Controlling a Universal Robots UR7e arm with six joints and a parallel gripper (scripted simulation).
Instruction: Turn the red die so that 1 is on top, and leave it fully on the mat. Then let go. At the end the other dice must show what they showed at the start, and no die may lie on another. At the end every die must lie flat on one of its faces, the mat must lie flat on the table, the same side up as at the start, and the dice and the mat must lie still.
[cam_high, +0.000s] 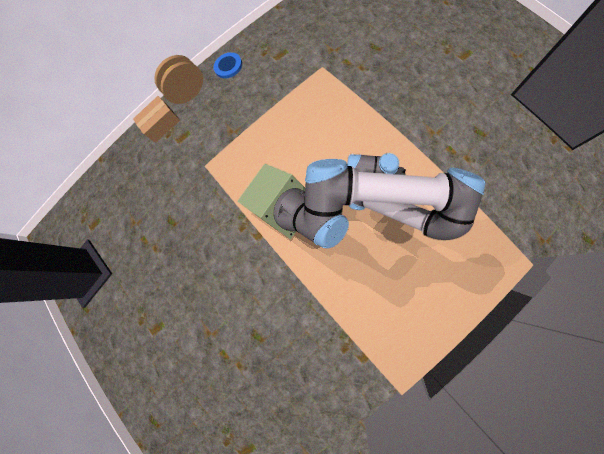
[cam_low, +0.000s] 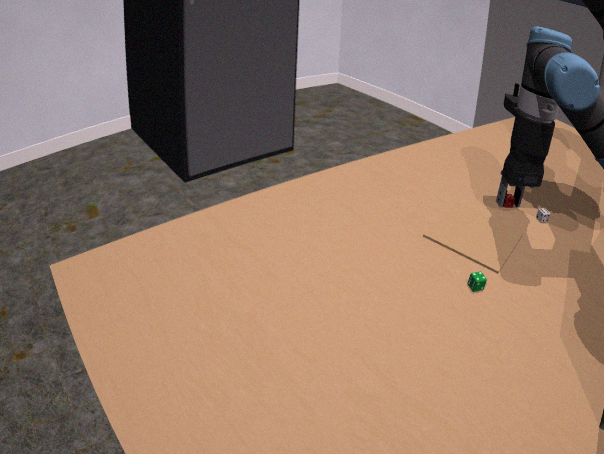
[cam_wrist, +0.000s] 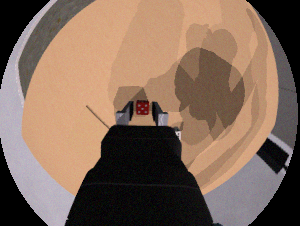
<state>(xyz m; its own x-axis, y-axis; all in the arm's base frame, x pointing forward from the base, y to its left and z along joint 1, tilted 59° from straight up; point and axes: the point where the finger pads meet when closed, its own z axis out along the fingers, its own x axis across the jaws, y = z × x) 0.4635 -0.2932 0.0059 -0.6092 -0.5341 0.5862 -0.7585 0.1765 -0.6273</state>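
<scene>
My jaws (cam_low: 510, 197) stand apart at right of the exterior frame, astride the red die (cam_low: 509, 201) (cam_wrist: 142, 107), unclamped. The wrist view shows its pale pips; the top view hides it. Exterior only: a glossy green cube-shaped die (cam_low: 477, 281), lower right. Wood-toned, finely grained tabletop (cam_high: 320, 115) (cam_low: 250, 325) (cam_wrist: 65, 110).

Matt, wood-like tabletop (cam_high: 310, 120) (cam_low: 280, 280) (cam_wrist: 65, 110); smooth, plastic-looking green die (cam_low: 477, 282); rough, stone-like floor (cam_high: 200, 310) (cam_low: 60, 210).

Dark cabinet (cam_low: 240, 75) — pale walls (cam_low: 65, 60) — mottled floor (cam_high: 200, 300) (cam_low: 100, 200).
</scene>
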